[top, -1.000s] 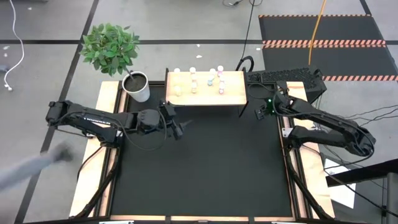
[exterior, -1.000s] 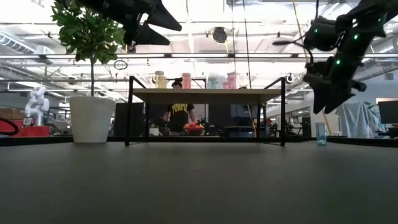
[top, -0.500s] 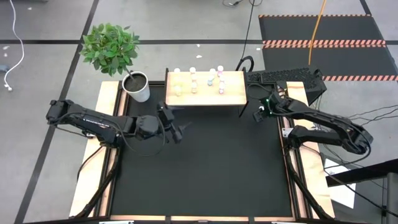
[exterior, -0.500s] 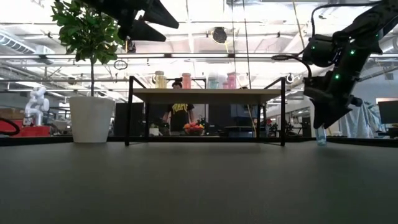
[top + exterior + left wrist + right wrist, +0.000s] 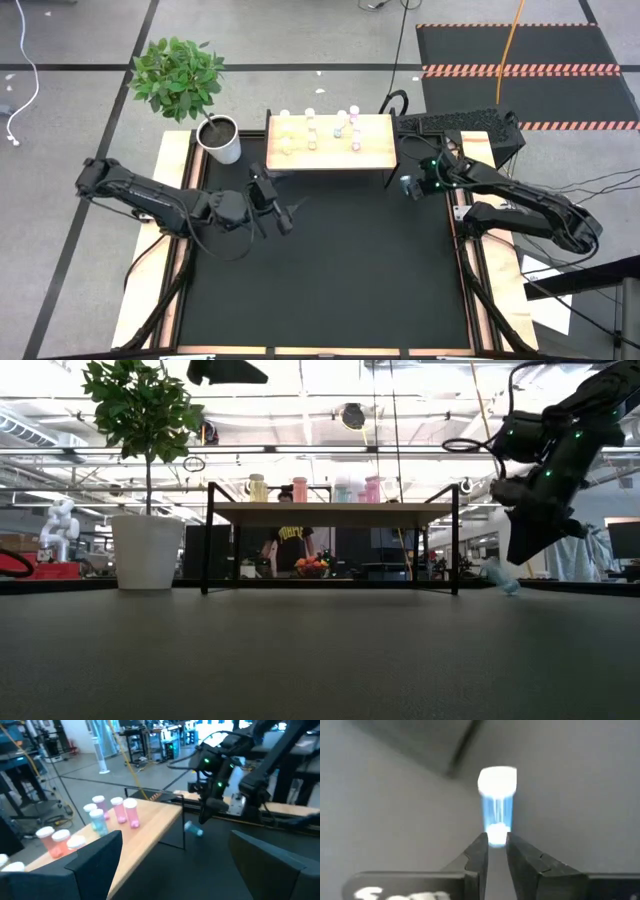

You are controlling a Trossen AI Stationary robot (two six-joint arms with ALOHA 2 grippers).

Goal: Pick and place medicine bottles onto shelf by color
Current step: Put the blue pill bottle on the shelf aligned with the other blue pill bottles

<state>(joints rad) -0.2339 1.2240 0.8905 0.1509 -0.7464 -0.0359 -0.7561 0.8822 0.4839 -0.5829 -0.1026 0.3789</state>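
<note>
The right gripper [image 5: 496, 851] is beside the right end of the wooden shelf [image 5: 375, 152], near the far right corner of the black tabletop [image 5: 330, 270]. Its jaws are nearly shut and empty, next to a tilted blue medicine bottle [image 5: 497, 802] with a white cap. Other capped bottles [image 5: 114, 811], pink, teal and pale, stand on the shelf. The left gripper [image 5: 282, 214] hangs above the tabletop before the shelf's left end, jaws apart and empty.

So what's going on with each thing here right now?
Right gripper: nearly shut, empty, next to blue bottle.
Blue bottle: tilted, at the mat beside the shelf.
Left gripper: open, empty, above the mat.
Shelf: holding upright bottles.
Plant pot: upright.
</note>
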